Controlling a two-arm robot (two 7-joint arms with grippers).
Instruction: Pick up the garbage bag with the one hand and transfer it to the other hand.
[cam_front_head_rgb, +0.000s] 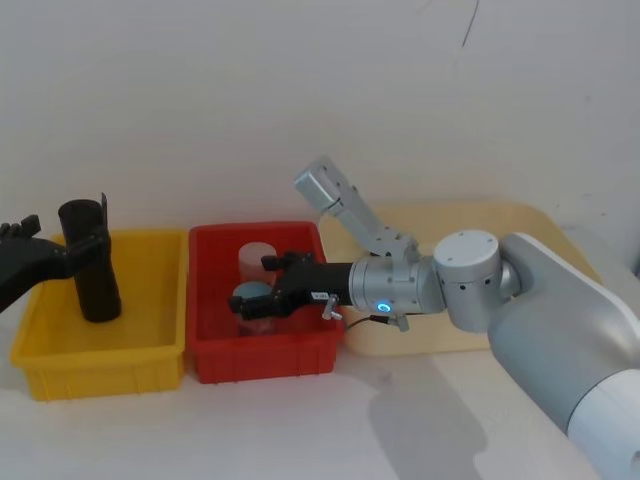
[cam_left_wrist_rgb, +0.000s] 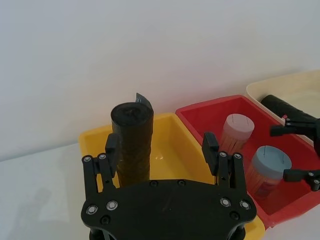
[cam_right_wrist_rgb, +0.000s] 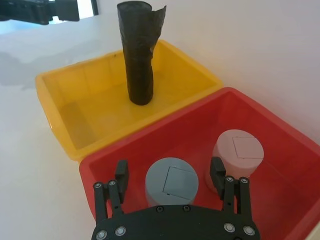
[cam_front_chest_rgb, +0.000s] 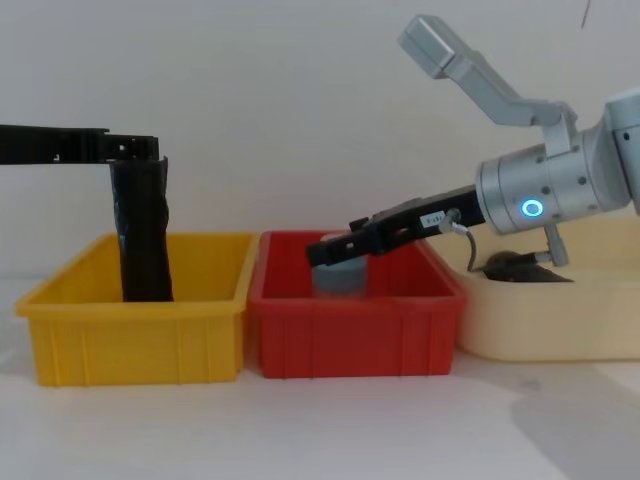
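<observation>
The garbage bag (cam_front_head_rgb: 88, 265) is a thick black crinkly roll standing upright in the yellow bin (cam_front_head_rgb: 100, 370). My left gripper (cam_left_wrist_rgb: 160, 145) reaches in from the left at the height of the roll's top. It is open, with the garbage bag (cam_left_wrist_rgb: 132, 145) still beyond its fingertips. In the chest view the left gripper (cam_front_chest_rgb: 150, 150) lies level across the top of the garbage bag (cam_front_chest_rgb: 140, 235). My right gripper (cam_front_head_rgb: 255, 285), on the blue-lit arm, hangs open over the red bin (cam_front_head_rgb: 260, 362), its fingers either side of a grey cylinder (cam_right_wrist_rgb: 171, 180).
The red bin also holds a pale pink cylinder (cam_right_wrist_rgb: 237, 150) beside the grey one. A cream tray (cam_front_chest_rgb: 540, 320) at the right holds a slimmer black roll (cam_left_wrist_rgb: 280, 105). The three containers stand side by side against a white wall.
</observation>
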